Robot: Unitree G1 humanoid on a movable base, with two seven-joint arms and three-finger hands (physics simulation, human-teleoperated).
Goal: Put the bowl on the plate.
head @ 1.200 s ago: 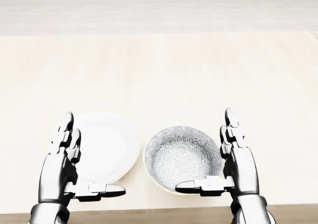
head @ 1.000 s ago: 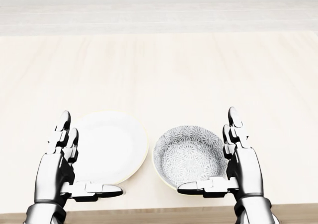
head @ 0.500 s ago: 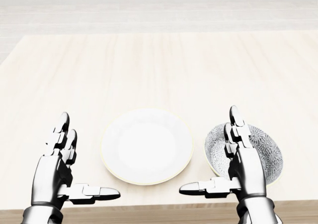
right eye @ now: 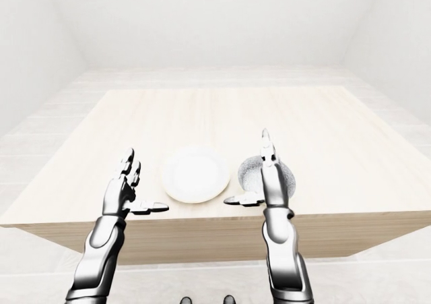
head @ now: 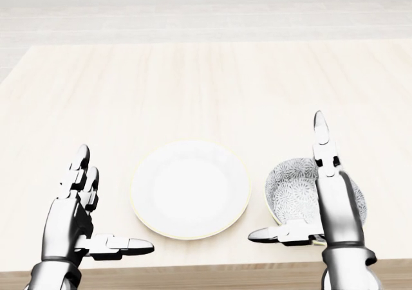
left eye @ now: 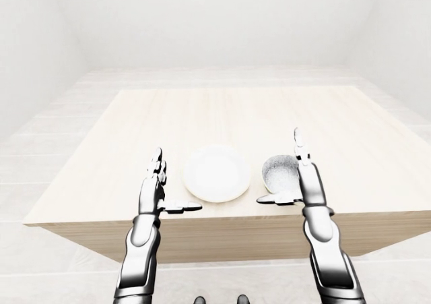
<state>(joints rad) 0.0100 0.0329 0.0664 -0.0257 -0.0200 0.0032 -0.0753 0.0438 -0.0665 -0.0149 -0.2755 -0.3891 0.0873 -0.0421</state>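
On the wooden table (head: 193,84), nr the btm edge of head view, patterned bowl (head: 291,190) sits just right of the white plate (head: 190,189), not touching. View's steady vs 0.5 s ago, so the base has stopped. My right hand (head: 335,206) has pushed up over the bowl, fingers straight, thumb out sideways, gripping nothing. Left hand (head: 71,219) splayed too, idle. Grasp not begun.

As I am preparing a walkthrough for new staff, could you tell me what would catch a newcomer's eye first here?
Two silvery hands stand open at the head view's bottom: the left hand left of the plate, the right hand overlapping the bowl. The white plate lies on the pale wooden table, the grey patterned bowl just right of it, apart.
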